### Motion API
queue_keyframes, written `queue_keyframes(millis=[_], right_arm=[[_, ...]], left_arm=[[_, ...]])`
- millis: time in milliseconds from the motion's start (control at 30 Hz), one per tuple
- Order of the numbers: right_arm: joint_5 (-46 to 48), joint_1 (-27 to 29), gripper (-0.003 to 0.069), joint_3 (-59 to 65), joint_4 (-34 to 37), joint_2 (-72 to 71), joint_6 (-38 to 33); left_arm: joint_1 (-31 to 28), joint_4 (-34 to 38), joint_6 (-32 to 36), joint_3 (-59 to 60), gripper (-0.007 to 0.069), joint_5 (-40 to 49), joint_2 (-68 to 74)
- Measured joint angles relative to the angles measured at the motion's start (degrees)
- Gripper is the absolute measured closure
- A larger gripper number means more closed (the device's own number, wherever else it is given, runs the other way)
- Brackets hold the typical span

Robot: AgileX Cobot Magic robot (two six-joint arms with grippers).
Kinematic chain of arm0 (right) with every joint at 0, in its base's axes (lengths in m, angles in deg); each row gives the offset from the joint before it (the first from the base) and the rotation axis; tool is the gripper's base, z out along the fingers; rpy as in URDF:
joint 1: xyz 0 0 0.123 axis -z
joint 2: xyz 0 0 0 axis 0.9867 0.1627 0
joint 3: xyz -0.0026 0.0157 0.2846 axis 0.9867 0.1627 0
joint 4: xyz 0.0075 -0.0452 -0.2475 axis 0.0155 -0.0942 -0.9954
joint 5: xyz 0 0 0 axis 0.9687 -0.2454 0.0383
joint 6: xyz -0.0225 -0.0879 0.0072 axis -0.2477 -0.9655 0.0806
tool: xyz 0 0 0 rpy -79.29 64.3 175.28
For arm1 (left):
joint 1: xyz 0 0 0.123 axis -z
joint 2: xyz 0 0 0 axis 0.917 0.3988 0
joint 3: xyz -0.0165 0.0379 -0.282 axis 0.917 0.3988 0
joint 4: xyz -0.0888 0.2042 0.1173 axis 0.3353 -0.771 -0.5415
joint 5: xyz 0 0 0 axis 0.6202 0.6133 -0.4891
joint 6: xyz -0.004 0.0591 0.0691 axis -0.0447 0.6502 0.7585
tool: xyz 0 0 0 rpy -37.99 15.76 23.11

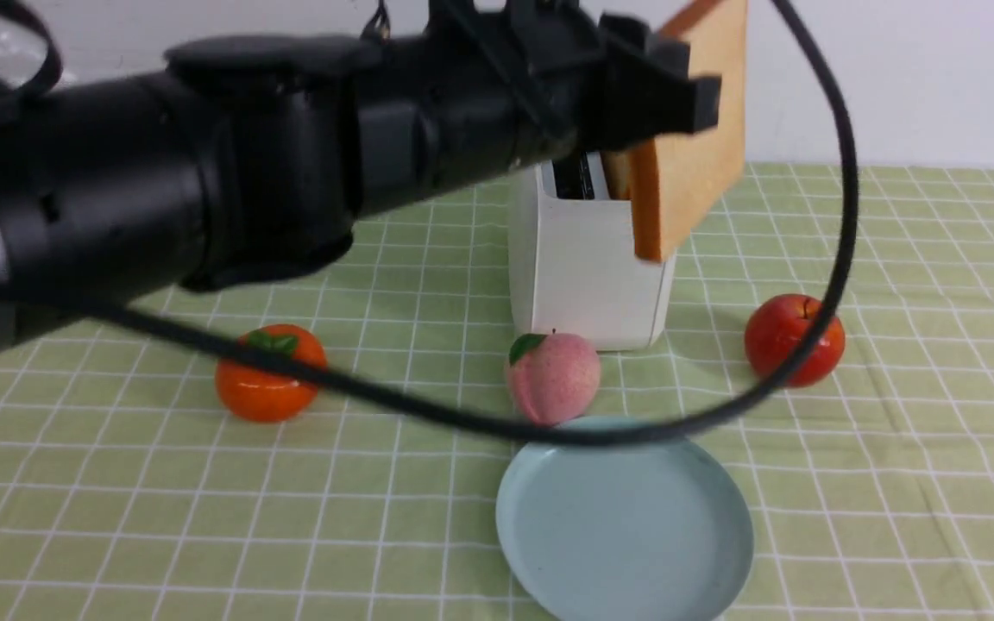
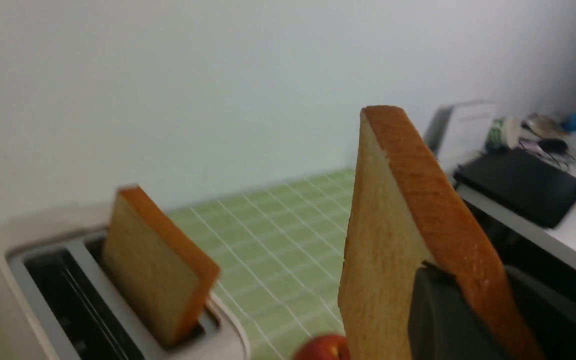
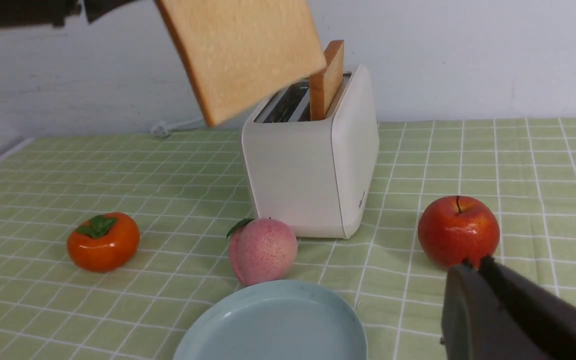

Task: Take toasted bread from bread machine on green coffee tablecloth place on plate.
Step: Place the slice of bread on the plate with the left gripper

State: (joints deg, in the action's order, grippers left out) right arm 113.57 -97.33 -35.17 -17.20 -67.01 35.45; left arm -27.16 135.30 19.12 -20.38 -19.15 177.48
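One tan square toast slice (image 1: pixel 695 164) is clamped in left black claw (image 1: pixel 676 99), second slice (image 3: pixel 325 80) stands in white boxy toaster (image 1: pixel 588 276), twelve o'clock of bare round blue-grey plate (image 1: pixel 626 526).

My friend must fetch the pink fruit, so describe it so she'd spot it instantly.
Find the white toaster in the middle of the green checked cloth. Right at its foot, between it and the pale blue plate, sits the peach. It alone is speckled pink; the persimmon to its left is orange, the apple to its right glossy red.
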Motion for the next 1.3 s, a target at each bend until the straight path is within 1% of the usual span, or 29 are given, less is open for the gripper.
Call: queue_keyframes(millis=[33, 133, 167, 233, 300, 400, 467, 633, 867, 900, 967, 1000, 1033, 1133, 1167, 1200, 1233, 1300], right_arm=[[0.5, 0.0, 0.0638, 0.0, 0.1, 0.0, 0.0], [1.4, 0.0, 0.0638, 0.0, 0.4, 0.0, 0.0], [1.5, 0.0, 0.0638, 0.0, 0.4, 0.0, 0.0], [2.6, 0.0, 0.0636, 0.0, 0.6, 0.0, 0.0], [2.9, 0.0, 0.0635, 0.0, 0.9, 0.0, 0.0], [3.3, 0.0, 0.0634, 0.0, 0.9, 0.0, 0.0], [3.6, 0.0, 0.0634, 0.0, 1.1, 0.0, 0.0], [4.2, 0.0, 0.063, 0.0, 2.0, 0.0, 0.0], [5.1, 0.0, 0.0627, 0.0, 2.3, 0.0, 0.0], [5.3, 0.0, 0.0627, 0.0, 2.3, 0.0, 0.0], [5.4, 0.0, 0.0627, 0.0, 2.3, 0.0, 0.0], [5.4, 0.0, 0.0627, 0.0, 2.3, 0.0, 0.0], [5.4, 0.0, 0.0627, 0.0, 2.3, 0.0, 0.0], [5.4, 0.0, 0.0627, 0.0, 2.3, 0.0, 0.0], [5.4, 0.0, 0.0627, 0.0, 2.3, 0.0, 0.0], [5.4, 0.0, 0.0627, 0.0, 2.4, 0.0, 0.0], [5.4, 0.0, 0.0627, 0.0, 2.4, 0.0, 0.0], [5.3, 0.0, 0.0627, 0.0, 2.4, 0.0, 0.0]], left_arm=[[0.4, -0.2, -2.7, 5.1, 0.0519, 2.0, -2.5], [0.7, -0.3, -8.2, 12.9, 0.0519, 5.1, -4.5], [0.7, -0.4, -8.2, 12.9, 0.0519, 5.2, -4.5], [0.8, -0.6, -12.9, 17.9, 0.0519, 6.9, -2.5], [0.8, -0.8, -14.4, 18.8, 0.0519, 8.7, -0.3], [0.8, -1.0, -15.4, 18.9, 0.0519, 12.7, 3.7], [0.8, -1.0, -15.6, 18.9, 0.0519, 13.2, 5.7], [0.8, -1.0, -15.9, 18.9, 0.0519, 10.0, 9.5], [0.8, -0.9, -15.9, 18.8, 0.0516, 6.7, 9.8], [0.8, -0.9, -15.8, 18.8, 0.0492, 6.2, 9.8], [0.8, -0.9, -15.8, 18.8, 0.0409, 5.5, 9.9], [0.8, -0.9, -15.8, 18.8, 0.0398, 5.4, 9.9], [0.8, -0.9, -15.8, 18.8, 0.0307, 4.9, 9.9], [0.8, -0.9, -15.8, 18.8, 0.0129, 2.5, 9.7], [0.8, -0.9, -15.8, 18.8, 0.0118, 2.2, 9.6], [0.8, -0.9, -15.8, 18.8, 0.0047, 0.2, 9.0], [0.8, -0.8, -15.8, 18.8, 0.0002, -1.9, 8.1], [0.8, -0.7, -15.8, 18.8, -0.0031, -4.1, 6.3]])
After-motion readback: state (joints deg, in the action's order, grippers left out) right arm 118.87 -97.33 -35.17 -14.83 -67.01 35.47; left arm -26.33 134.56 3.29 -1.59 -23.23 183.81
